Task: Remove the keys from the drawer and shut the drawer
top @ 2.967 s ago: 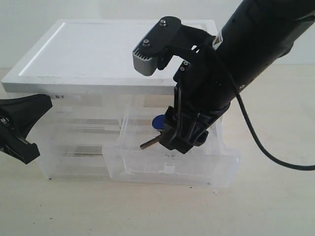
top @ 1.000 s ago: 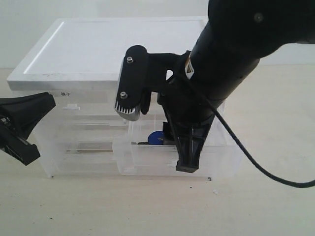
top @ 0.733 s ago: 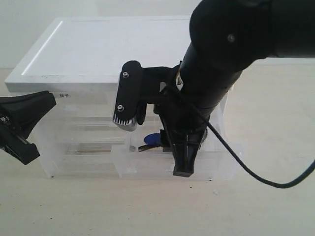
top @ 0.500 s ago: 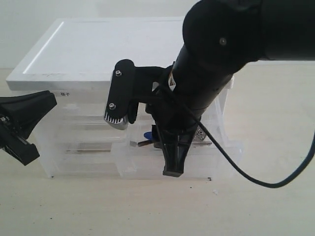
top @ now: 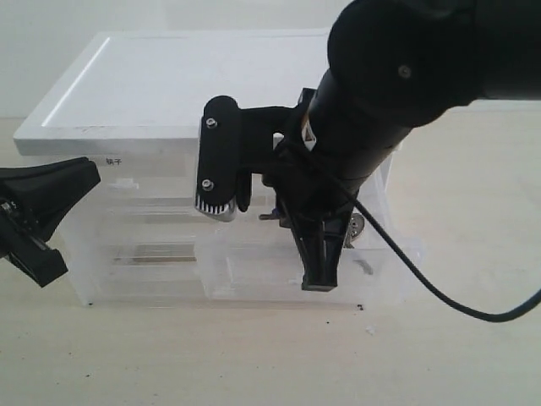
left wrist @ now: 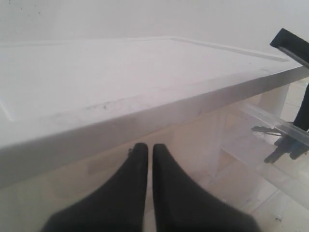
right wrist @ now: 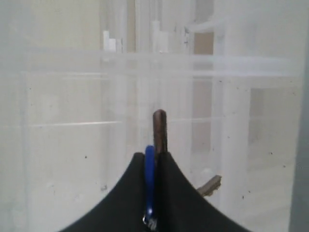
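My right gripper (top: 286, 220) (right wrist: 154, 157) is shut on the keys (top: 270, 216), pinching the round blue tag (right wrist: 149, 176) and a brown key (right wrist: 160, 128) that pokes out past the fingertips. Another key (right wrist: 212, 184) dangles beside the fingers. The bunch hangs over the drawer (top: 380, 279), a translucent half-width box that stands pulled out at the cabinet's lower right. Its pale floor (right wrist: 72, 145) fills the right wrist view. My left gripper (top: 84, 173) (left wrist: 146, 147) is shut on nothing, beside the cabinet's left end just under the lid.
The drawers belong to a translucent cabinet with a flat white lid (top: 211, 85) (left wrist: 96, 72), standing on a light wooden table (top: 254, 364). The right arm's black cable (top: 439, 296) loops out to the right over the table.
The right gripper has come down and shifted right with the keys over the open drawer, and the blue tag now barely shows in the exterior view. The left gripper has not moved.
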You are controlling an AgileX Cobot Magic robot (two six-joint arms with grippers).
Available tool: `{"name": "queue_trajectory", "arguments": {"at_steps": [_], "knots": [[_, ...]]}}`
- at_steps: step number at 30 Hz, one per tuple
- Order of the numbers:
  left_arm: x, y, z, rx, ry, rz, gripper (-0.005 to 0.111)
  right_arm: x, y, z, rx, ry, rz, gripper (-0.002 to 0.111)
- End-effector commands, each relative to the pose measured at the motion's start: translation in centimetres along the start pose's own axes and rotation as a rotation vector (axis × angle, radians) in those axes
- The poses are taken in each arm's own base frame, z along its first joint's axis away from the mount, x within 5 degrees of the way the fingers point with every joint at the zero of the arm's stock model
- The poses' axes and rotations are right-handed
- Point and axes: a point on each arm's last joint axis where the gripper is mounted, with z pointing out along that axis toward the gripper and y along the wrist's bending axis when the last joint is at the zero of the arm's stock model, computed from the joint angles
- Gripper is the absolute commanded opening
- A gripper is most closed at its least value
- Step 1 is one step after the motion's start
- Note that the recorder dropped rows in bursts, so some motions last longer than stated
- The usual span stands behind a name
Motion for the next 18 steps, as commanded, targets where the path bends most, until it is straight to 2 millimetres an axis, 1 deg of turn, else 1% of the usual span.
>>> {"name": "queue_trajectory", "arguments": {"at_steps": [1, 3, 7, 11, 15, 16, 17, 18], "knots": [[-0.2, -0.1, 0.1, 0.01, -0.011, -0.006, 0.005, 0.5, -0.3, -2.1, 0.046, -0.029, 0.012, 0.0], [-0.2, -0.1, 0.1, 0.01, -0.011, -0.006, 0.005, 0.6, -0.4, -2.7, 0.061, -0.044, 0.015, 0.0], [-0.1, -0.1, 0.1, 0.012, -0.011, -0.005, 0.005, 0.5, -0.4, -3.5, 0.077, -0.063, 0.013, 0.0], [-0.1, -0.1, 0.1, 0.013, -0.01, -0.004, 0.005, -0.1, 0.4, -3.7, 0.054, -0.072, 0.008, 0.0], [-0.1, -0.1, 0.1, 0.013, -0.01, -0.004, 0.005, -0.1, 0.7, -3.7, 0.031, -0.057, 0.095, 0.001], [-0.1, -0.1, 0.1, 0.013, -0.01, -0.004, 0.005, 0.0, 0.7, -3.7, 0.031, -0.049, 0.112, 0.004], [-0.2, -0.1, 0.1, 0.014, -0.013, -0.004, 0.005, 0.1, 0.7, -3.7, 0.029, -0.041, 0.137, 0.01], [-0.2, -0.1, 0.1, 0.019, -0.012, -0.002, 0.005, 0.2, 0.7, -3.6, 0.025, -0.034, 0.162, 0.019]]}}
